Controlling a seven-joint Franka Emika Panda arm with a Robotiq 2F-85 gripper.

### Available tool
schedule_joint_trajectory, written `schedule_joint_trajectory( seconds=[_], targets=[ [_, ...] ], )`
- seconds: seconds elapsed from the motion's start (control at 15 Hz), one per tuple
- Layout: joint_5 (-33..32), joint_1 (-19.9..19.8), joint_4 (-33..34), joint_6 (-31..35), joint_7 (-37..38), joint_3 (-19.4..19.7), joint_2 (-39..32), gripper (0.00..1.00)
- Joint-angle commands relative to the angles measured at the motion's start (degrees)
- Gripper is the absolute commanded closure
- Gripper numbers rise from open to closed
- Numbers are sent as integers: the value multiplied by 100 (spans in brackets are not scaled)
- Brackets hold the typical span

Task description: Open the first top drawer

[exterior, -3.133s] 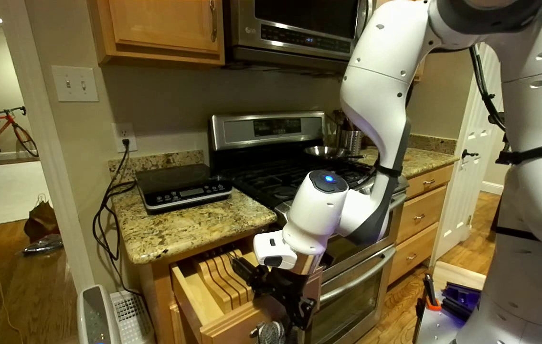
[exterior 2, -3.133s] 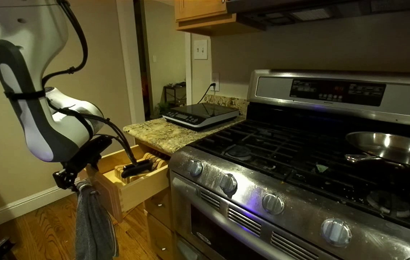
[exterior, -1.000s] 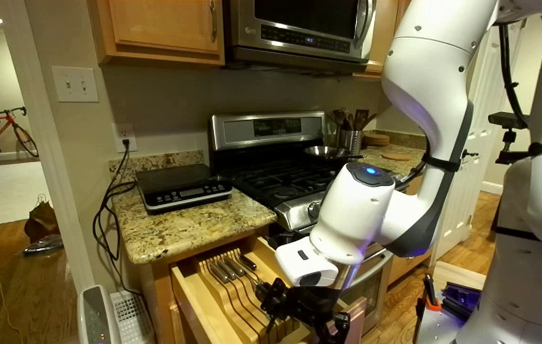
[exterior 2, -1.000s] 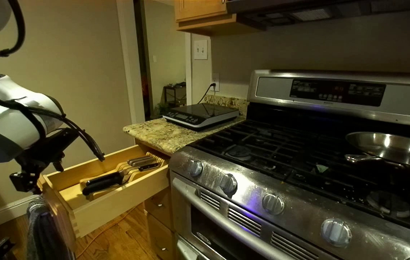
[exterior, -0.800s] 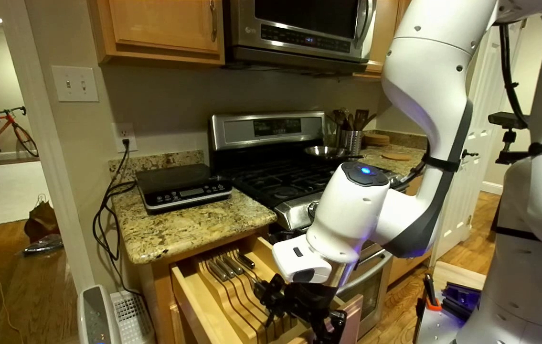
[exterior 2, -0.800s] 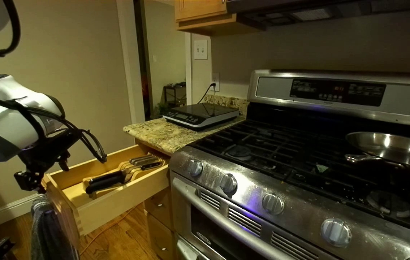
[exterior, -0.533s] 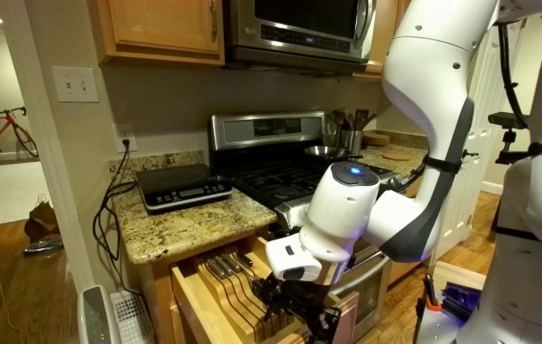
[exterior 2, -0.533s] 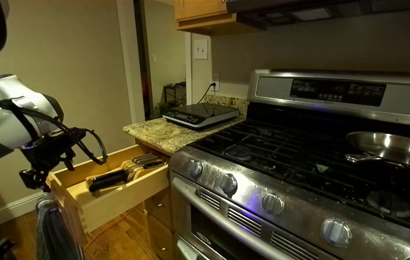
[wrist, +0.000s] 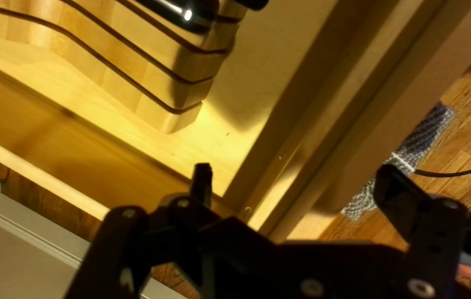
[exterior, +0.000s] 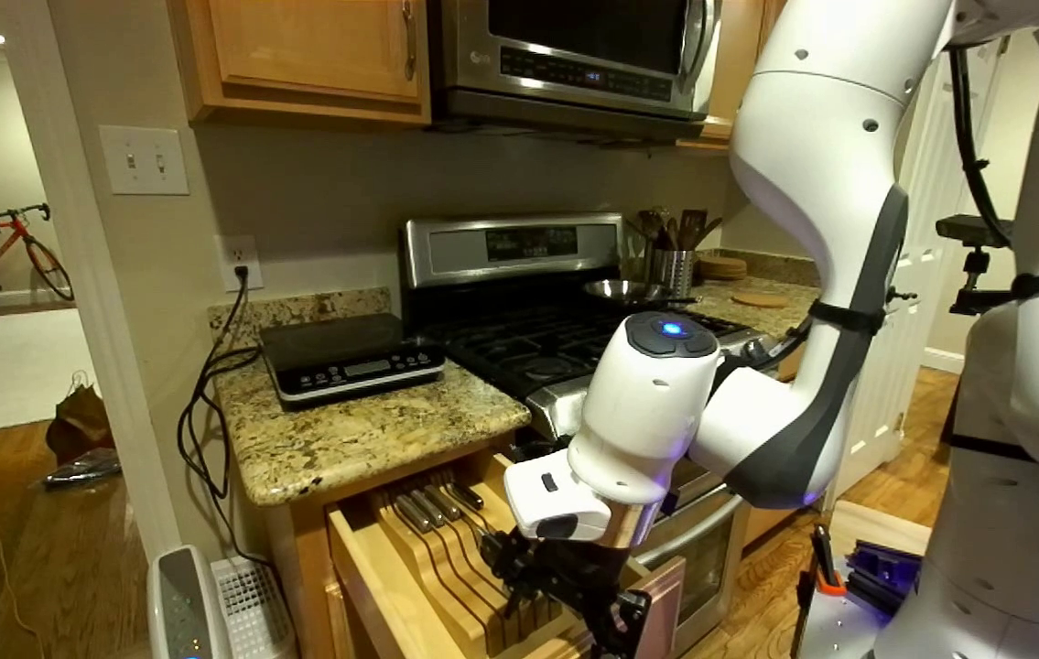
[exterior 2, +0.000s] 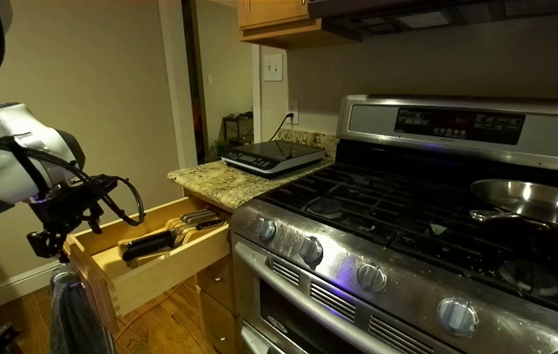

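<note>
Lt-oak top drawer (exterior 2: 175,268) stands well out from cabinet (exterior: 299,549), just beside steel stove (exterior 2: 337,265). Inside: slotted wood block (exterior: 459,590) w/ dark-handled knives (exterior 2: 148,249). Gray towel (exterior 2: 79,314) hangs outside, at front panel (wrist: 376,137). Wrist view: jaws wide apart, 1 over drawer interior, other beyond panel, so panel's btwn 'em; can't tell if either touches it.
</note>
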State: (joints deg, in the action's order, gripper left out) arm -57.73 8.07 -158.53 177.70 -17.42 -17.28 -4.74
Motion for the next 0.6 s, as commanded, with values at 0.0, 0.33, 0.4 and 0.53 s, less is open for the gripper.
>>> schedule_joint_trajectory(
  seconds=[0.0, 0.33, 0.4, 0.53],
  targets=[
    [0, 0, 0, 0, 0, 0, 0, 0],
    [529, 255, -40, 358, -174, -44, -196, 0],
    [563, 309, -36, 363, -174, -55, -195, 0],
    [679, -12, -186, 418, -279, -469, -79, 0]
  ],
)
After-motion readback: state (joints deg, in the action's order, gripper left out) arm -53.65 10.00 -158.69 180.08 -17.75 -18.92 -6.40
